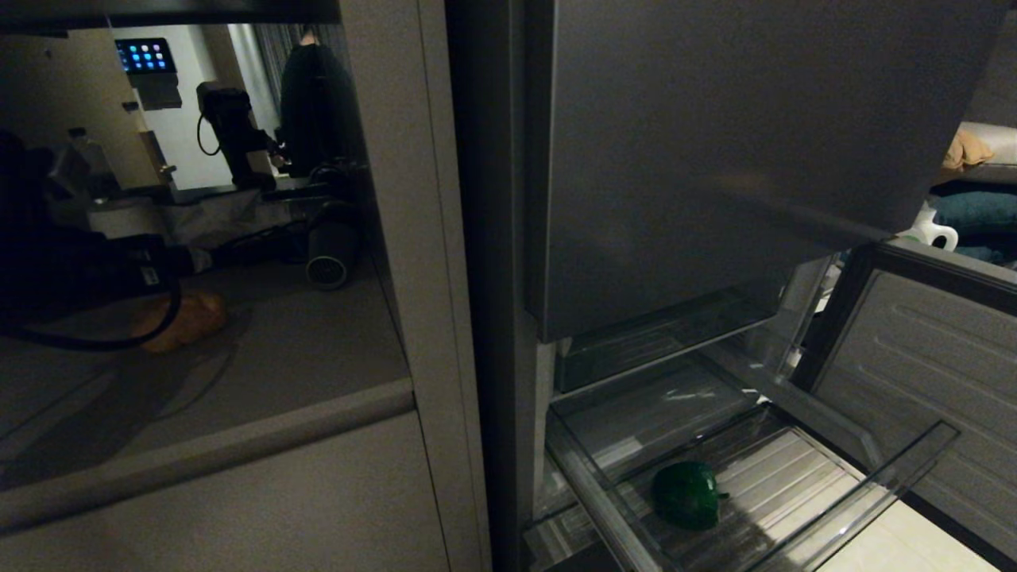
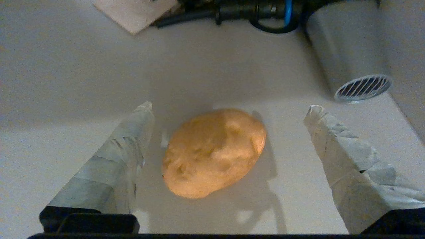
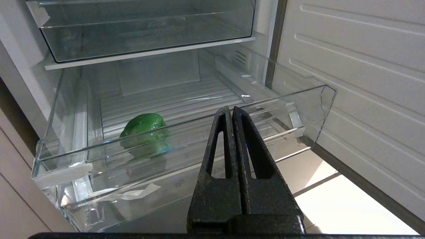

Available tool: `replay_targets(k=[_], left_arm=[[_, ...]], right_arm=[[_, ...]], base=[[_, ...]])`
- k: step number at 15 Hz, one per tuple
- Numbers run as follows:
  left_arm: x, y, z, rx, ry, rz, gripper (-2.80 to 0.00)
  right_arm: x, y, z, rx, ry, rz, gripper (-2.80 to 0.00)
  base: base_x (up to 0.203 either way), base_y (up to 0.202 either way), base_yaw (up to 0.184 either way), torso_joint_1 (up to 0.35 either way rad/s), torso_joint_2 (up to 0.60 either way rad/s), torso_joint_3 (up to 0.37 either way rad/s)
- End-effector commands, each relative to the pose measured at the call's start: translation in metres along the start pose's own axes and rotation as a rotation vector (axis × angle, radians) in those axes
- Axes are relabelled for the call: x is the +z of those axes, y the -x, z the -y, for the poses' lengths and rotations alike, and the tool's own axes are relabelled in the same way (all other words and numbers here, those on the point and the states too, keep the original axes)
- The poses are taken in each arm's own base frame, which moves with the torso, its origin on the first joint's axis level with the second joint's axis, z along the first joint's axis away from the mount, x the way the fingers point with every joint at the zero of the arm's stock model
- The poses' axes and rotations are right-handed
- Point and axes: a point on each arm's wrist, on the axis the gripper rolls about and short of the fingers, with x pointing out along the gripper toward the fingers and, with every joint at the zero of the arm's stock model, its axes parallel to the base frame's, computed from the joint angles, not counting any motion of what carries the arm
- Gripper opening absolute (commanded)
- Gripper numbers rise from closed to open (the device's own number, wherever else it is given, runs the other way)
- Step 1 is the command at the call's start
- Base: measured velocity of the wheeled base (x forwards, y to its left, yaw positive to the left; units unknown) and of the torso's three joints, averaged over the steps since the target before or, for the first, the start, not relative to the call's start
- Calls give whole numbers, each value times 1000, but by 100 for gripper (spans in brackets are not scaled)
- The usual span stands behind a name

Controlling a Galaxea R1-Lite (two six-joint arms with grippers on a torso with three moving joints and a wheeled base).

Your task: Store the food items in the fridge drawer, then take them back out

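The left gripper (image 2: 229, 113) hangs over the pale countertop (image 2: 66, 66), its two tape-wrapped fingers (image 2: 116, 156) spread wide, and right between them lies the potato (image 2: 214, 152), flat on the counter with a clear gap to each finger, so nothing is gripped. From the head view the same potato (image 1: 183, 319) shows as a tan lump on the counter just beneath the dark left arm, with a black cable looping past it. Beyond the gripper's tips sit a round vented cylinder (image 2: 362, 88) off to one side and a bundle of black cables (image 2: 232, 11) at the back of the counter.

Over at the fridge, the right gripper (image 3: 232, 111) is parked in front of the fridge drawer (image 3: 186, 132), its black fingers pressed tight together with nothing between them. The drawer stands pulled out, clear front facing the gripper, and inside it, just past the front wall and off to one side of the gripper's tips, rests a green pepper (image 3: 146, 134). Above that sits a second clear bin (image 3: 149, 33), pushed in. The open fridge door (image 3: 358, 76) stands on the other side of the gripper
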Motion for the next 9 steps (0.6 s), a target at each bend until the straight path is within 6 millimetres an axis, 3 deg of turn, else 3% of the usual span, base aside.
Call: replay_targets(k=[1, 9], left_arm=[[-3, 3, 0, 3, -2, -4, 0], [-17, -19, 3, 9, -17, -71, 0]], right_arm=[[-9, -2, 0, 0, 0, -28, -280], [-9, -2, 0, 0, 0, -28, -280]], base=[[0, 0, 0, 0, 0, 0], [0, 0, 0, 0, 0, 0]])
